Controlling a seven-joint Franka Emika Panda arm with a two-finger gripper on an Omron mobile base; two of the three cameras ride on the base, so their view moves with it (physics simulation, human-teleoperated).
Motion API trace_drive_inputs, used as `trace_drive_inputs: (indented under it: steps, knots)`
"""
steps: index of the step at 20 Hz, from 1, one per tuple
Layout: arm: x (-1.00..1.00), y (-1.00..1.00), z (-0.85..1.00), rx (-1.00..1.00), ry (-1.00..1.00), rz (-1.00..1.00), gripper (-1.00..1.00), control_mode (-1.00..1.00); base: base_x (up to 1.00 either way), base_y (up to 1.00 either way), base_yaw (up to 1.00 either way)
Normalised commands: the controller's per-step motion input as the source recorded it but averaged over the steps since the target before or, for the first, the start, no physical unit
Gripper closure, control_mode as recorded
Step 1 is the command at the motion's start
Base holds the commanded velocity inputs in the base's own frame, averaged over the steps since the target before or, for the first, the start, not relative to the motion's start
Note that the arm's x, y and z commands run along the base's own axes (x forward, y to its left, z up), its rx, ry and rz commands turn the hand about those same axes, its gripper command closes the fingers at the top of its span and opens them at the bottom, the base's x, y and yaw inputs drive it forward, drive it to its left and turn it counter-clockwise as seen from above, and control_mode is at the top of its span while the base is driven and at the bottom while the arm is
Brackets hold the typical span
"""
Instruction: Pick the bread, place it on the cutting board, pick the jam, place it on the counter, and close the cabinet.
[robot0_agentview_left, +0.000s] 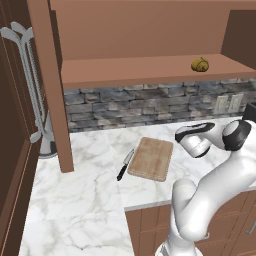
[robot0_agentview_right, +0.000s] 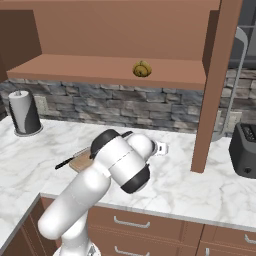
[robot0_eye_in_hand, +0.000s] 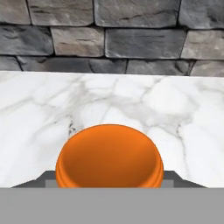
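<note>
Bread sits on cabinet shelf (board bare); fingers grip jam over worktop; doors open.

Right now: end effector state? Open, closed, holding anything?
End effector: closed on the jam, one fingertip against each side of the orange jar.

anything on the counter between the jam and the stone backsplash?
Nothing. In the hand view, bare counter runs from the jam to the stone backsplash.
</note>
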Motion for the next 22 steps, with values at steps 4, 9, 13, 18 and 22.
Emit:
trace_drive_inputs:
  steps: [4, 9, 13, 18, 22]
  knots:
    - [0.0, 0.0, -0.12, 0.0, 0.0, 0.0, 1.0, -1.0, 0.0, 0.0, 0.0]
    - [0.0, 0.0, -0.07, 0.0, 0.0, 0.0, -1.0, -1.0, 0.0, 0.0, 0.0]
    - [0.0, 0.0, -0.01, 0.0, 0.0, 0.0, -1.0, -1.0, 0.0, 0.0, 0.0]
    - [-0.03, -0.08, 0.0, 0.0, 0.0, 0.0, -1.0, -1.0, 0.0, 0.0, 0.0]
    - [-0.04, -0.16, 0.0, 0.0, 0.0, 0.0, -1.0, -1.0, 0.0, 0.0, 0.0]
